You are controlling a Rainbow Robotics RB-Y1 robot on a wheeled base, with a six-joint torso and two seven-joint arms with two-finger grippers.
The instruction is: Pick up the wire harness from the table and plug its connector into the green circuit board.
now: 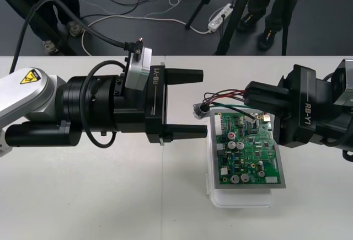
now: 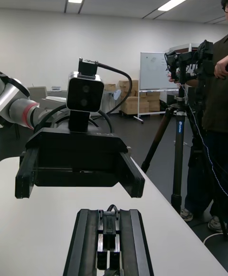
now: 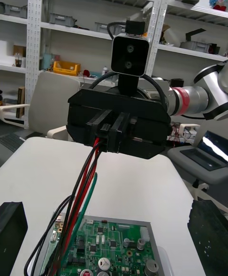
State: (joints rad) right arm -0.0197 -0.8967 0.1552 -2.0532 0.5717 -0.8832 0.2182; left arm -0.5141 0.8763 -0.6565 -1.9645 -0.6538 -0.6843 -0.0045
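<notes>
My right gripper (image 1: 251,101) hovers over the far edge of the green circuit board (image 1: 251,149) and is shut on the wire harness (image 1: 223,94). Its red, black and green wires (image 3: 85,185) reach left from the shut fingers (image 3: 114,133), high above the board (image 3: 111,247). The round metal socket (image 1: 199,109) dangles just off the board's far left corner. The plug is not in the board. My left gripper (image 1: 190,103) stands open just left of the socket and faces the right gripper, its fingers (image 3: 12,233) far apart.
The board sits on a white base (image 1: 242,200) at the table's right middle. Bare table lies in front of both arms and to the left. Cables and a tripod stand on the dark floor beyond the far edge.
</notes>
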